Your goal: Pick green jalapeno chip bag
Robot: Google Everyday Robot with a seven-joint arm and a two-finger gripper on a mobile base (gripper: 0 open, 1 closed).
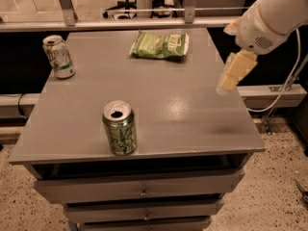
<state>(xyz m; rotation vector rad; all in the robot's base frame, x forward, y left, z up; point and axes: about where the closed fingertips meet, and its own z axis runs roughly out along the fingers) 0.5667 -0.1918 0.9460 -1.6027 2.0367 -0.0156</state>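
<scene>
The green jalapeno chip bag [160, 45] lies flat near the far edge of the grey table [192, 119], a light-green crinkly bag with a white logo patch. My gripper [228, 84] hangs from the white arm [269, 18] at the right. It is in the air over the table's right side, to the right of the bag and nearer the camera than it, and it touches nothing.
An open green-and-white can [119, 128] stands near the front edge. A second can [58, 57] stands at the far left corner. Drawers [144, 192] sit under the tabletop. A metal rail [120, 24] runs behind the table. A cable [285, 88] hangs at the right.
</scene>
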